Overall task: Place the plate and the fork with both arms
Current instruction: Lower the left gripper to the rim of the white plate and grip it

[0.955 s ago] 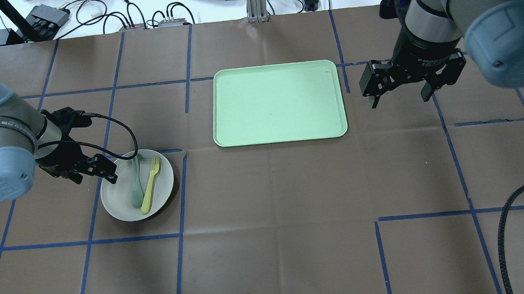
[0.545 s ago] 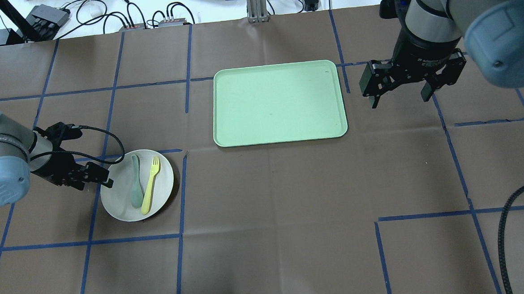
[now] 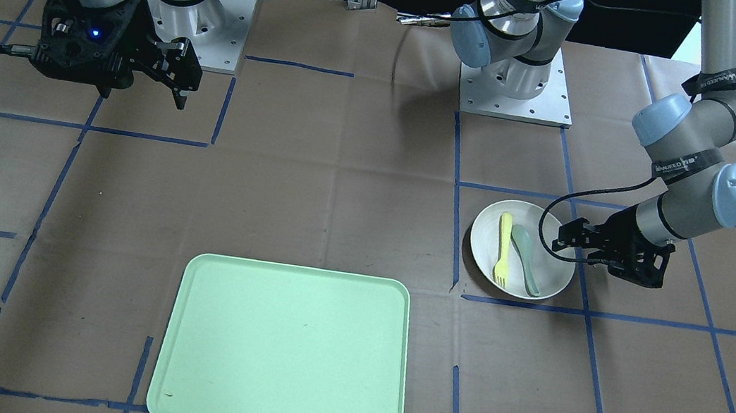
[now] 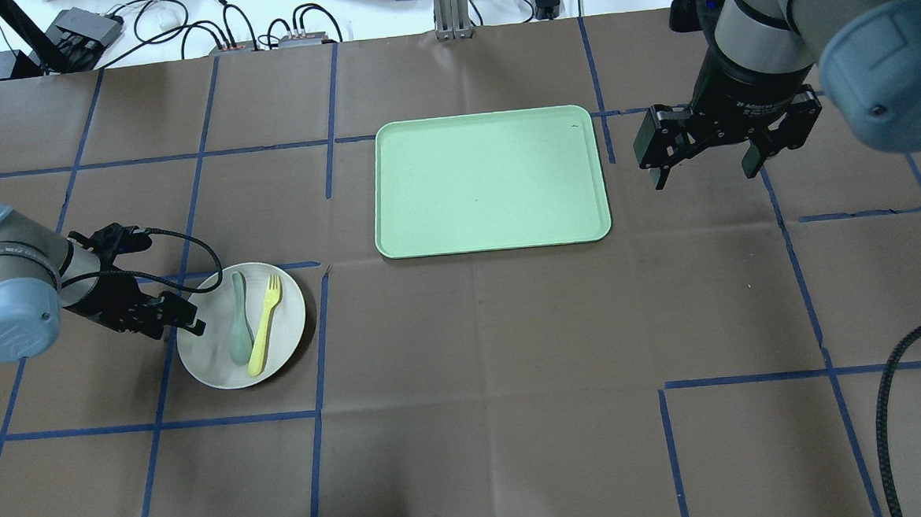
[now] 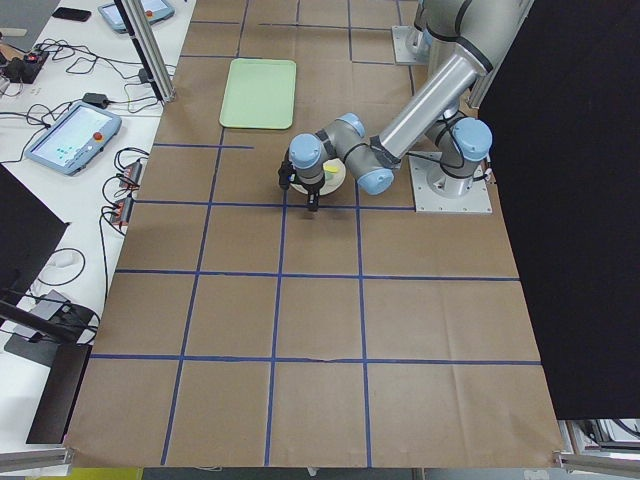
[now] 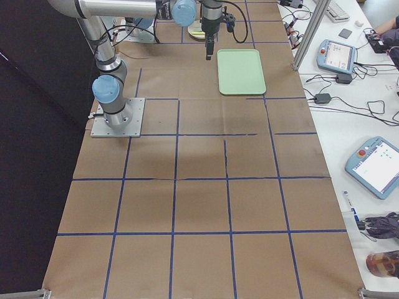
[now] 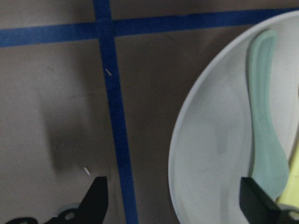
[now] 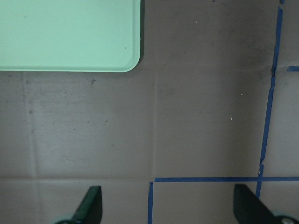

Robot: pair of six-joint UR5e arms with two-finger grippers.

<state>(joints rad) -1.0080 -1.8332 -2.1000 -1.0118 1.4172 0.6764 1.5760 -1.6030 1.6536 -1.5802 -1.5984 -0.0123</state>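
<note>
The off-white plate point(image 4: 205, 352) sits on the table at the left, and it also shows in the front view point(image 3: 486, 240). The yellow fork point(image 4: 265, 325) lies in it next to a grey-green spoon point(image 4: 240, 333). My left gripper point(image 4: 180, 316) is open at the plate's left rim. In the left wrist view one fingertip point(image 7: 254, 201) is over the plate by the spoon point(image 7: 264, 140) and the other is over the table. My right gripper point(image 4: 704, 173) is open and empty, hanging above the table right of the tray.
The mint-green tray point(image 4: 492, 180) lies at the table's far middle; its corner shows in the right wrist view point(image 8: 70, 32). Blue tape lines cross the brown table cover. Cables and boxes lie beyond the far edge point(image 4: 86, 26).
My left gripper came down at the plate's left rim. The plate, fork and spoon did not move. The right gripper barely moved.
</note>
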